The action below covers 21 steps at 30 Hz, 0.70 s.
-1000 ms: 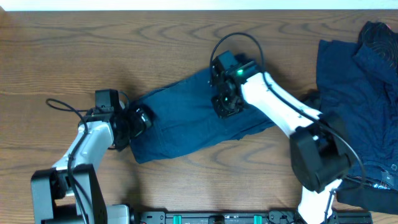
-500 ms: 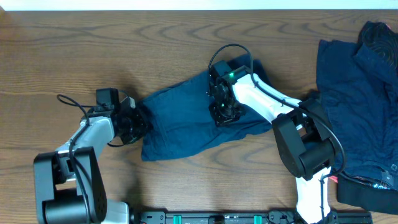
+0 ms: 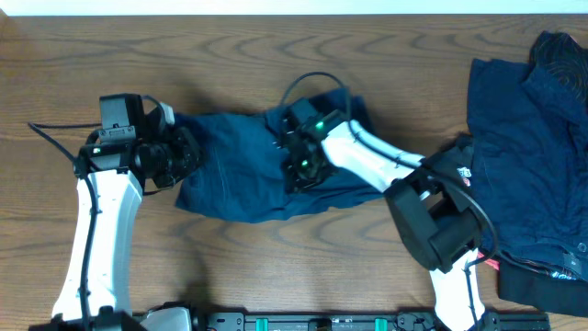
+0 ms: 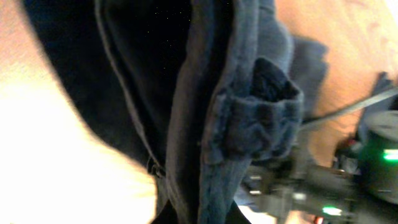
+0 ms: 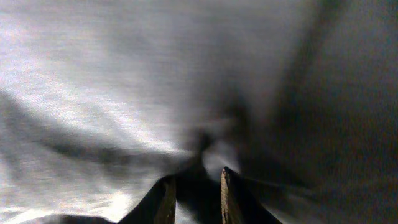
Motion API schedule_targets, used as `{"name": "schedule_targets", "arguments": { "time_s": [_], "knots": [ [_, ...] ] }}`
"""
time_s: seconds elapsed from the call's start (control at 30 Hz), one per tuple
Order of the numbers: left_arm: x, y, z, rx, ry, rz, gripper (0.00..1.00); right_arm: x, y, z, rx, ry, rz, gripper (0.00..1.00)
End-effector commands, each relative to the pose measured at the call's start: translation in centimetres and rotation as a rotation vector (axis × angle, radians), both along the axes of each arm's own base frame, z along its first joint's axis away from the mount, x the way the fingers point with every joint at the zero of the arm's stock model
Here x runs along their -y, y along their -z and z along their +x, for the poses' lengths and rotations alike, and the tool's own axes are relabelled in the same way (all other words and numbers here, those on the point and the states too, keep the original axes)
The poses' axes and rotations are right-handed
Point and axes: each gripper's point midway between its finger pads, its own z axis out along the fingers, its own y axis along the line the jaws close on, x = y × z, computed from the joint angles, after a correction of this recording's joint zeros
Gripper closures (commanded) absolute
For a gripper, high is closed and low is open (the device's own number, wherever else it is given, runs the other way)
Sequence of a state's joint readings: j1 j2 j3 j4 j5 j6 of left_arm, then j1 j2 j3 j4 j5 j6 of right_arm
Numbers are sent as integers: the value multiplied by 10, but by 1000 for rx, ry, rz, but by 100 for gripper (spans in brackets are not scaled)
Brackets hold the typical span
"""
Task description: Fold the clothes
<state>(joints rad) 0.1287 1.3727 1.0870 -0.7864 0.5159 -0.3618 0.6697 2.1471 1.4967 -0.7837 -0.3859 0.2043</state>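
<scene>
The navy shorts [image 3: 234, 175] lie rumpled on the middle of the tabletop [image 3: 276, 55]. The left gripper [image 3: 179, 156] has its jaws together on their left end, and the right gripper [image 3: 301, 167] has its jaws part open, low on the cloth at their middle. More clothes [image 3: 524, 119] lie heaped at the right edge.

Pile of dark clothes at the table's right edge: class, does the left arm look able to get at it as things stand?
Probably not. The left arm has its jaws shut on the shorts at the far left, and the right arm lies between it and the pile.
</scene>
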Motion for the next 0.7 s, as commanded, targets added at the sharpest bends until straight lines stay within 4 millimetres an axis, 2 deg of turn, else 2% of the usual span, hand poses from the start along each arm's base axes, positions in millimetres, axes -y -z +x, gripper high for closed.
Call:
{"name": "schedule_targets", "arguments": {
  "time_s": [0.0,0.13,0.2,0.3,0.37,0.47,0.57,0.67],
  "knots": [
    [16,-22,3,56,43,1,94,-30,12,-19,-29,-4,33,75],
    [29,-30,4,85,85,3,94,-61,7,-21,28,-24,102,76],
    [32,-32,5,94,95,4,94,-76,3,-21,68,-50,142,72],
    [31,-33,7,102,92,11,94,-88,0,-14,139,-61,160,70],
    [30,-33,8,108,97,20,94,-84,-2,-7,169,-47,134,70],
    [24,-35,11,127,99,66,94,-67,-10,8,208,-23,83,70],
    [8,-44,19,161,82,167,94,-47,-32,29,249,6,71,68],
    [-3,-62,31,218,56,235,94,-27,-53,48,291,23,84,66]
  ]
}}
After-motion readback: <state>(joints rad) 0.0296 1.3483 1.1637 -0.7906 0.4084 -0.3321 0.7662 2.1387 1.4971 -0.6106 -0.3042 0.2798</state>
